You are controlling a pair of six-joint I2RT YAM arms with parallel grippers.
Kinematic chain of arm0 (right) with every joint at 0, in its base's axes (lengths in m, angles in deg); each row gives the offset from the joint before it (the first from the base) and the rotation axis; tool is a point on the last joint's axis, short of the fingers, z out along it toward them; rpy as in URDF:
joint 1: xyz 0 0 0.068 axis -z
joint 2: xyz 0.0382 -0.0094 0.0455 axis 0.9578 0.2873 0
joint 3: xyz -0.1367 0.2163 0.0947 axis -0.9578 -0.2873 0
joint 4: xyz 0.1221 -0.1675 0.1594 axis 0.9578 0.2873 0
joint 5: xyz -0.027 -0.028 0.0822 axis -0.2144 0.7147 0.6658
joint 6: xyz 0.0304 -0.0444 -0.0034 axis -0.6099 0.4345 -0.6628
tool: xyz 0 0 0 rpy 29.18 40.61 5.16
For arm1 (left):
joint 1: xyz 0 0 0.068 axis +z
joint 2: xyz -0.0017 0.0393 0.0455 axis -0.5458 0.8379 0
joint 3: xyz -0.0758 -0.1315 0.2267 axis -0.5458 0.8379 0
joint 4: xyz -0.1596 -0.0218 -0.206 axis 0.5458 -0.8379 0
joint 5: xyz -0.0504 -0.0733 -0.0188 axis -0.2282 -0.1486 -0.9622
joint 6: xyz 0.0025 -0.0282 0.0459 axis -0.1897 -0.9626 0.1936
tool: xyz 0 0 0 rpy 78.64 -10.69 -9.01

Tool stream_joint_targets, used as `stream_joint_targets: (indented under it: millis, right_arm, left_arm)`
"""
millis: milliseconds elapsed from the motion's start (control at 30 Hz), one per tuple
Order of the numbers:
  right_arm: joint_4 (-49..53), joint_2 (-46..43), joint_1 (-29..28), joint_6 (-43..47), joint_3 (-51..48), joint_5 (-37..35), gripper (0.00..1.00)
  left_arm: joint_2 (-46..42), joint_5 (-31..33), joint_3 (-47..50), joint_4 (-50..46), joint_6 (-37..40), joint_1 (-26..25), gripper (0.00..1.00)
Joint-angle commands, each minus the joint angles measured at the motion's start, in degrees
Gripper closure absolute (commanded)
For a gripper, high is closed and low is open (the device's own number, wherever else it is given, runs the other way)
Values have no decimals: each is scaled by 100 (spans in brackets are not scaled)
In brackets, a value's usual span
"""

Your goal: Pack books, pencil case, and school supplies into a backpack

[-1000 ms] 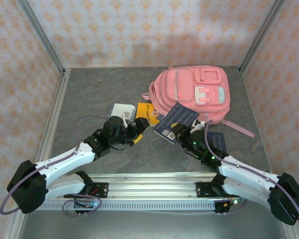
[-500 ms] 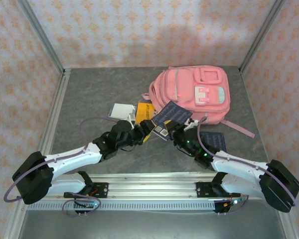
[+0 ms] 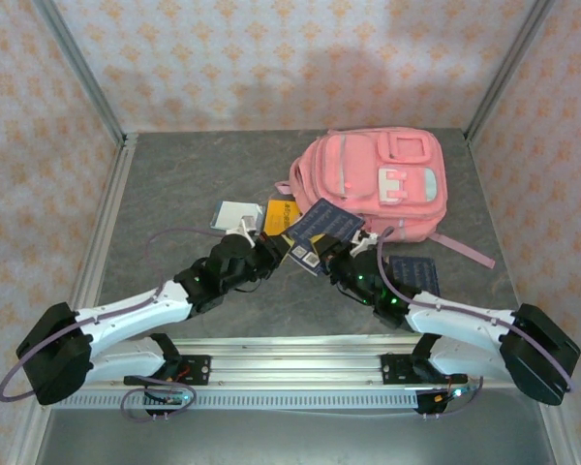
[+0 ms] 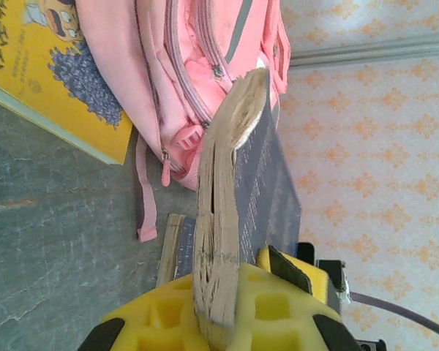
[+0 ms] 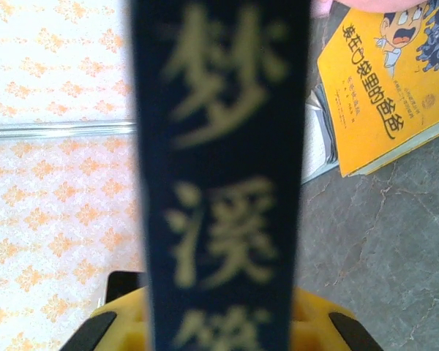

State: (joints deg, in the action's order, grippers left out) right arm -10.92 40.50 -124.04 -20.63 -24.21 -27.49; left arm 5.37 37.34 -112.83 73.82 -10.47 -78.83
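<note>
Top external view: we log the grey surface with the pink backpack lying flat at its far right. The front pockets face up and one strap trails toward the right edge. Both arms reach in from the near edge and meet just in front of the backpack's near-left corner. Between them the navy book is raised off the surface and tilted, its far edge overlapping the backpack's near side. The yellow book lies flat just left of it, against the backpack's left side; in the left wrist view the pink fabric covers part of its cover. A second navy book lies flat on the surface at the near right, partly under the right arm. The left gripper sits at the raised book's near-left corner. In the left wrist view the book's worn page edge rises from between the yellow jaws, which are closed on it. The right gripper sits at the same book's near edge, just beside the left one. In the right wrist view the dark spine with pale characters stands between its jaws and takes up the whole gap. We cannot tell whether those jaws press on it. A pale flat packet lies just beside the yellow book's left edge.
</note>
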Motion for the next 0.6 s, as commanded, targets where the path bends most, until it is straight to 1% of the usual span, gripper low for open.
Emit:
stream_joint_targets:
  millis: [0,33,67,100,167,300,433,567]
  right_arm:
    - [203,-398,4,471,207,-375,49]
    - [402,-571,4,616,182,-480,42]
    - [511,-720,23,714,146,-576,39]
    - [560,-898,40,815,79,-649,39]
    - [553,-1195,196,948,-11,-518,44]
    - [805,-1581,644,1068,58,188,48]
    - [807,-1611,724,1215,175,647,51]
    - [807,-1457,726,1331,306,977,56]
  left_arm:
    - [-251,305,-35,-263,231,23,100]
    - [-313,271,-25,-307,291,31,100]
    - [-371,226,-21,-331,353,39,100]
    - [-426,147,-10,-337,414,54,100]
    - [-491,-107,16,-321,512,93,100]
    - [-545,-578,152,12,546,129,100]
    - [-599,-895,170,236,637,135,100]
    - [-640,-1102,59,218,765,129,100]
